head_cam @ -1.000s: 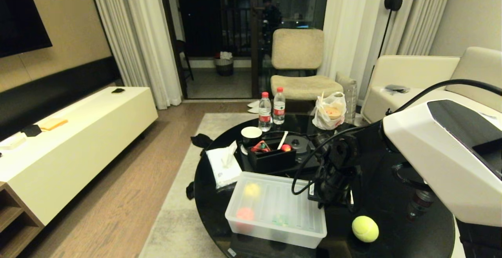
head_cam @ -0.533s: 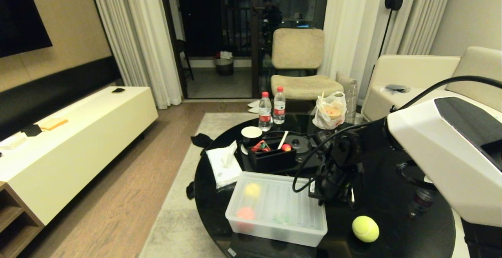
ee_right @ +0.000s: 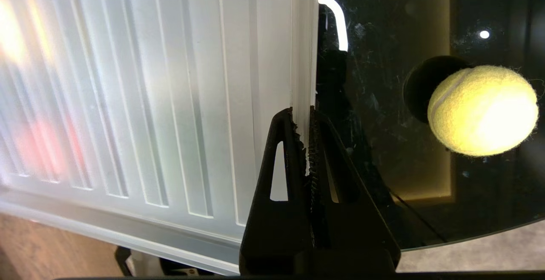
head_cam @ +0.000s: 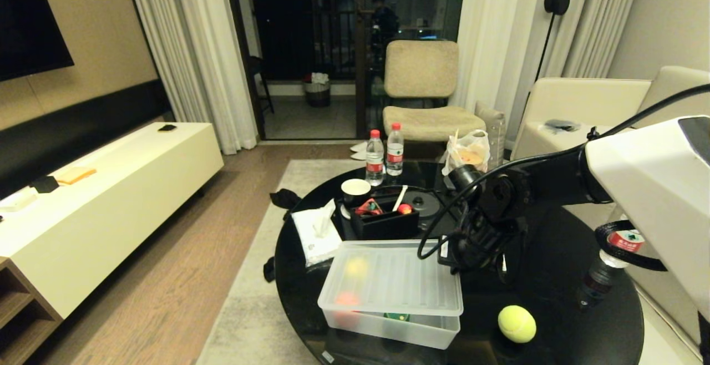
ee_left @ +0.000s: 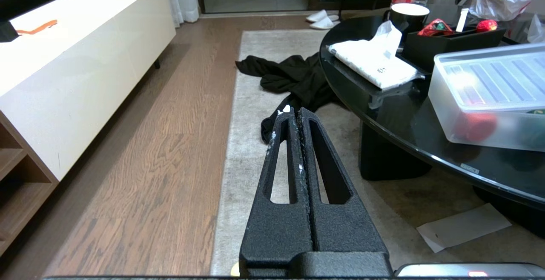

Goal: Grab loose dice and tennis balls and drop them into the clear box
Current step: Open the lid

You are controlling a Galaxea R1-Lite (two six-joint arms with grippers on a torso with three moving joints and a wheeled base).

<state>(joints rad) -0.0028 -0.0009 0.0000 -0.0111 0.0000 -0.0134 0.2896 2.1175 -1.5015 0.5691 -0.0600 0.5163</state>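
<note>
Round black table [head_cam: 554, 298] held clear box [head_cam: 388, 320], tennis ball [head_cam: 516, 324] loose just beside it. We had right gripper [ee_right: 307, 144] pinched on lid [head_cam: 394, 279] edge, lid raised off box. We judged thin rim could slip, lid dropping. Left gripper [ee_left: 293, 116] closed, empty, parked over floor.

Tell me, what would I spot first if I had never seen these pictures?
Probably the fuzzy yellow-green tennis ball, glowing alone on the round black glass table beside the frosted clear plastic box. Next, the robot's black right gripper pinching the edge of the box's ribbed lid, lifted on that side. Red and yellow shapes blur inside the box.
</note>
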